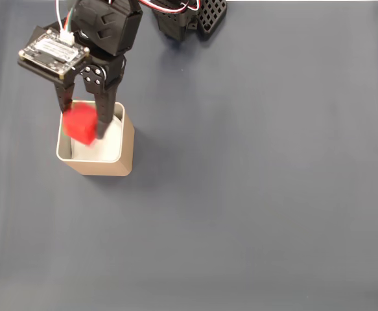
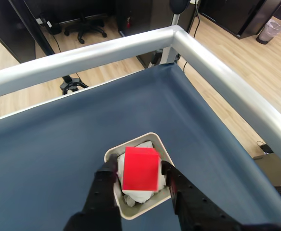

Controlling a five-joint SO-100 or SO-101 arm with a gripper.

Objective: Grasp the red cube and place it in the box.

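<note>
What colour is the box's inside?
White inside the box, clearest in the wrist view, under the red cube.

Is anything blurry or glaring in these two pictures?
Fixed view: even, soft light; the red cube looks slightly smeared at its edges, and the box casts a faint shadow. Wrist view: cube crisp, bright sheen on the metal rail.

The cube (image 1: 80, 124) is a bright, plain red on every face. The box (image 1: 127, 155) is tan outside with a thin pale rim and white lining (image 2: 139, 197). The gripper (image 1: 80, 133) is black, and a black board (image 1: 51, 52) with a white label sits on the arm. The table cover (image 1: 260, 194) is plain dark blue-grey, framed by a silvery rail (image 2: 217, 72), with a light wood floor (image 2: 246, 53) beyond.
</note>
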